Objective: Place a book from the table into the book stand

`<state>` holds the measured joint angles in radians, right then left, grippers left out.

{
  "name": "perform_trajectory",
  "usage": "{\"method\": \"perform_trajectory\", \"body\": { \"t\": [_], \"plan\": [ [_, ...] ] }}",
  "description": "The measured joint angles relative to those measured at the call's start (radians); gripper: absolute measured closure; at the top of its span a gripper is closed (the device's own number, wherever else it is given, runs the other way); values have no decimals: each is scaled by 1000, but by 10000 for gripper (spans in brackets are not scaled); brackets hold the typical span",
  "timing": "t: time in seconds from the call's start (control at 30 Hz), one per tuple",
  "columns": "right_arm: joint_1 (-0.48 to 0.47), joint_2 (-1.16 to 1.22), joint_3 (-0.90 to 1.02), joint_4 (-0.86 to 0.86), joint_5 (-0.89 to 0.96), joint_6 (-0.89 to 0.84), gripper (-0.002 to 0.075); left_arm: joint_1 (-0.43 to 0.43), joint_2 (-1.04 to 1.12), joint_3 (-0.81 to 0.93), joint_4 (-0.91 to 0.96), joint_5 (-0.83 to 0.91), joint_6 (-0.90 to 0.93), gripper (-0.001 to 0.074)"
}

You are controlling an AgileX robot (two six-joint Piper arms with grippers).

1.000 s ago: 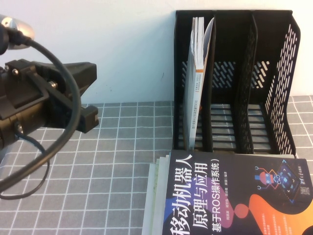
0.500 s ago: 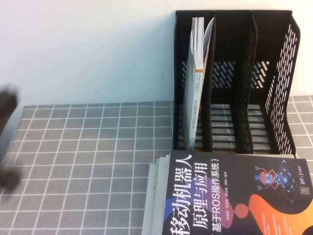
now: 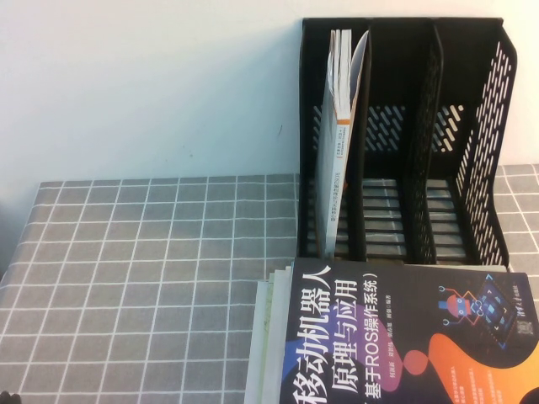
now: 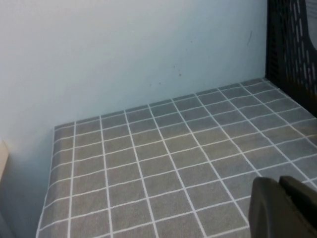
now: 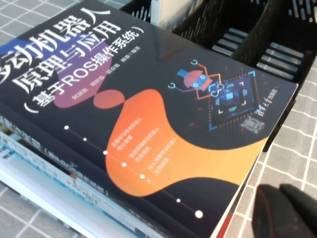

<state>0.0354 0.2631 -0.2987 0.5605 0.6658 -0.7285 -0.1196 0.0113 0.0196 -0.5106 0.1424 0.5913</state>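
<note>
Showing only as a dark tip at the edge of its own wrist view, the left gripper (image 4: 282, 208) hovers over bare checked table (image 4: 163, 163), with the black book stand (image 4: 294, 44) well off to its far side; whether it is open cannot be told. The right gripper (image 5: 287, 210) is likewise just a dark tip, state unclear, holding nothing visible, just beside the corner of the top book (image 5: 148, 114) on a stack (image 3: 274, 337) lying before the stand. One book (image 3: 337, 143) stands upright in the stand's leftmost slot.
</note>
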Motion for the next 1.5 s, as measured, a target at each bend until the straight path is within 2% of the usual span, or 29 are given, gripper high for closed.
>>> {"method": "perform_trajectory", "body": {
  "t": [0.27,0.47,0.6,1.5],
  "plan": [
    [-1,0,0,15,0,0,729,28,-20,2,47,17,-39,738],
    [-1,0,0,23,0,0,729,28,-20,2,282,68,-363,738],
    [-1,0,0,24,0,0,729,28,-20,2,366,150,-462,738],
    [-1,0,0,25,0,0,729,28,-20,0,478,159,-512,738]
  ]
}}
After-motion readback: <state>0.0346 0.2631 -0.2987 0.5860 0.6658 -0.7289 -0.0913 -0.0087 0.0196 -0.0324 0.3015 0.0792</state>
